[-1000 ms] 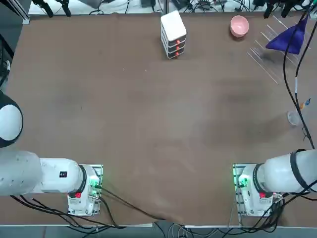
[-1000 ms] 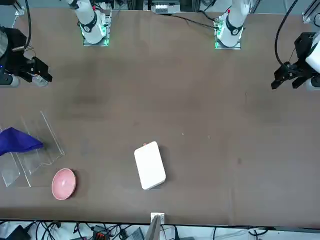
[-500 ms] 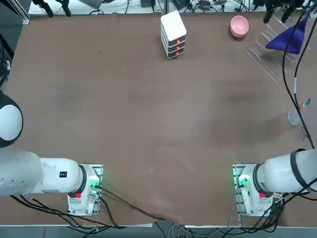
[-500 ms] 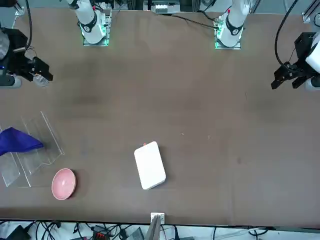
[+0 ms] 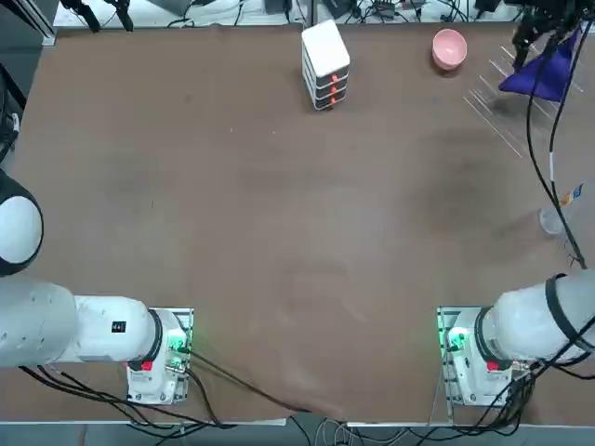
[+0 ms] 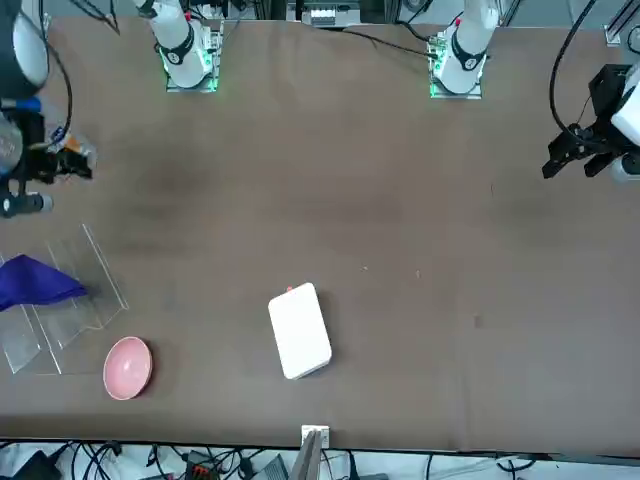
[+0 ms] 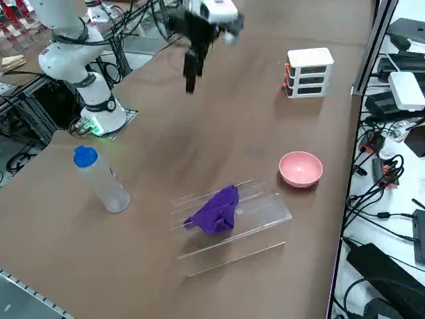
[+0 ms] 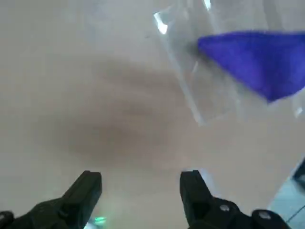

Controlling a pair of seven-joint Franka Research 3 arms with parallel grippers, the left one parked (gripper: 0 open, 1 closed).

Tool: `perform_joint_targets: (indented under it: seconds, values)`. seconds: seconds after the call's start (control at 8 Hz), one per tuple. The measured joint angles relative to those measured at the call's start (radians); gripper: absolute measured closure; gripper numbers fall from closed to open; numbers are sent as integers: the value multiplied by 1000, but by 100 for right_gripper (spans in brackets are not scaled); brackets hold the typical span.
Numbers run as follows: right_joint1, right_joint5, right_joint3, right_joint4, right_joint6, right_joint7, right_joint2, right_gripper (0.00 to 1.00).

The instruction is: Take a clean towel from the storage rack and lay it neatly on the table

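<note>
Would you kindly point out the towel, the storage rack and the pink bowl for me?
towel (image 7: 216,211): right side view, middle of the purple cloth.
storage rack (image 7: 269,211): right side view, clear panel beside the cloth.
pink bowl (image 7: 301,168): right side view, inside of the bowl.

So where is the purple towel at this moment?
The towel is draped on the clear storage rack at the table's far corner on the robot's right; in the right side view the pink bowl is beside it and the blue-capped bottle nearer the robot.

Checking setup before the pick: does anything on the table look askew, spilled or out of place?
Nothing stands out. The towel lies bunched on the storage rack, the right gripper hangs open above the table, and the pink bowl, white box and bottle stand upright.
</note>
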Motion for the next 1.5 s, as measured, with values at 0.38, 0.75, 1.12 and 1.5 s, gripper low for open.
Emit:
perform_joint_targets:
  seconds: [0.38,0.75,1.12,1.5]
  values:
    - [-147,-23,-3,77,179,-239,116,0]
    - [-294,20,-2,292,312,-491,326,0]
    - [-341,162,0,397,485,-583,464,1]
    - [-367,245,3,403,563,-682,518,5]
